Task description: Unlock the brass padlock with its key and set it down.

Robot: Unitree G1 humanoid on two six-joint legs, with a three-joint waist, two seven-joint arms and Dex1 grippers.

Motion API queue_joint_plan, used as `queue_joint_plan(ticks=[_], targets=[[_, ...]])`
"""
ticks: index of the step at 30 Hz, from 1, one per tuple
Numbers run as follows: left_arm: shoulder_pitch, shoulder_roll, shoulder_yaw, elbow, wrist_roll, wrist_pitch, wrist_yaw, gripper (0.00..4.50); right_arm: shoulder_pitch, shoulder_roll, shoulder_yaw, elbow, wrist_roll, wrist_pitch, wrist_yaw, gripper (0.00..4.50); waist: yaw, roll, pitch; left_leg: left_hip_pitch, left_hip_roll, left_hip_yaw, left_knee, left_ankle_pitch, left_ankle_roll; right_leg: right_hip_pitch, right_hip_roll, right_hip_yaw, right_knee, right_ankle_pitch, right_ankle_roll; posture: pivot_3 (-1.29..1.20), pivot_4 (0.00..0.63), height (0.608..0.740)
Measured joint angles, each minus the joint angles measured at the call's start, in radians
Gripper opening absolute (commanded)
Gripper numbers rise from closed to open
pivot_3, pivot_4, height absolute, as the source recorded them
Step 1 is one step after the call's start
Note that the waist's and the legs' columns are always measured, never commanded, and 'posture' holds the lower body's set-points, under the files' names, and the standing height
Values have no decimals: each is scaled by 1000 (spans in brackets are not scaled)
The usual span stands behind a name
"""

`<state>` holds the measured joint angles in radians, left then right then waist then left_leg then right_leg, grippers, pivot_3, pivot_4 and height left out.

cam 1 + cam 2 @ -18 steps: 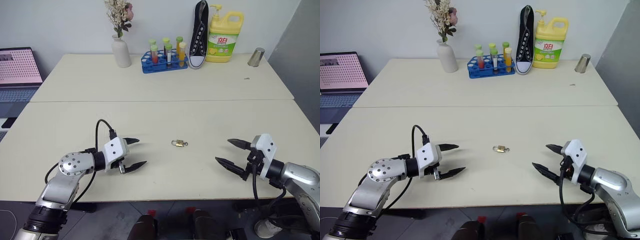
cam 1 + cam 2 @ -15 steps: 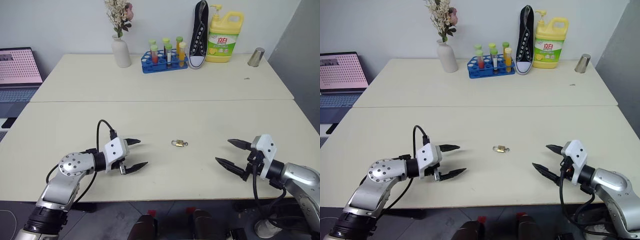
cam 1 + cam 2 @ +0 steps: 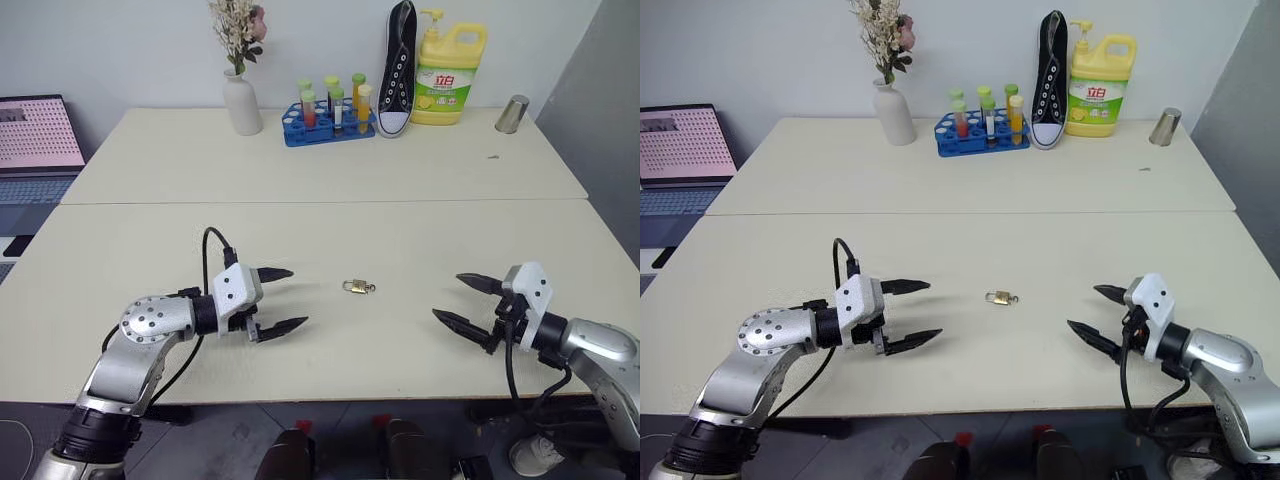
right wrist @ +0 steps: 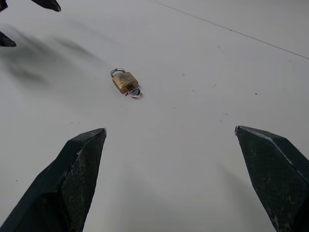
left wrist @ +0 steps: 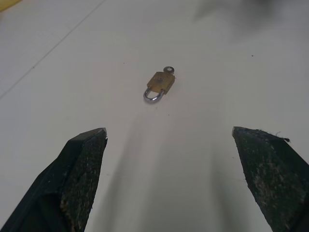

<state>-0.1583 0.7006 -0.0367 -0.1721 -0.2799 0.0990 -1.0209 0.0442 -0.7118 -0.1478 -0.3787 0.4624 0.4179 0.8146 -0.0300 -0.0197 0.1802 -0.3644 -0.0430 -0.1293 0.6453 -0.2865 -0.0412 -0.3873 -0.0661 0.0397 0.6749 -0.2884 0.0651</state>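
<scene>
Our left gripper [image 3: 283,299] hovers low over the cream table [image 3: 330,170] at lower left of the head view, its two black fingers spread wide and holding nothing. Compared with the earlier frames, it has slid a little toward the centre of the frame, closer to the lock. Our right gripper [image 3: 464,302], at lower right, is equally wide and empty, and sits where it was.

Between them, slightly above their level in the frame, lies the tiny golden brass padlock with a thin silver shackle [image 3: 355,287], flat on the table and unmoved. The small silvery key [image 3: 369,289] touches its right end, seemingly in the keyhole; we cannot tell whether the shackle is released.

Along the top of the frame stand a white vase of dried flowers [image 3: 240,98], a blue rack of coloured tubes [image 3: 328,120], an upright black sneaker [image 3: 398,70], a yellow detergent jug [image 3: 449,75] and a metal cup [image 3: 512,114], all well apart from the lock.

Bare tabletop lies between each gripper and the padlock. The table's front edge runs just below both grippers.
</scene>
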Motion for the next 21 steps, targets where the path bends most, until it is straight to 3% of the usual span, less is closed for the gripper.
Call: queue_joint_plan(ticks=[8,14,21], targets=[[-117,-27,-34,88,46,-73,-11,4349,-36,7,42,-36,-11,91,-68,4496,2,0,0,0,-1,0,0,0,0,0,0,0,0,0,0,0,150,740],[-180,-79,-98,204,74,-128,-46,4349,21,-19,28,-194,69,269,-117,4496,5,-1,0,-1,-1,-1,1,0,0,0,0,-1,0,0,0,0,150,740],[-412,-195,-181,506,154,-229,-92,4349,24,-23,6,-338,173,397,-165,4496,5,-2,0,-1,-1,-1,2,0,0,1,0,-2,0,0,0,0,150,740]])
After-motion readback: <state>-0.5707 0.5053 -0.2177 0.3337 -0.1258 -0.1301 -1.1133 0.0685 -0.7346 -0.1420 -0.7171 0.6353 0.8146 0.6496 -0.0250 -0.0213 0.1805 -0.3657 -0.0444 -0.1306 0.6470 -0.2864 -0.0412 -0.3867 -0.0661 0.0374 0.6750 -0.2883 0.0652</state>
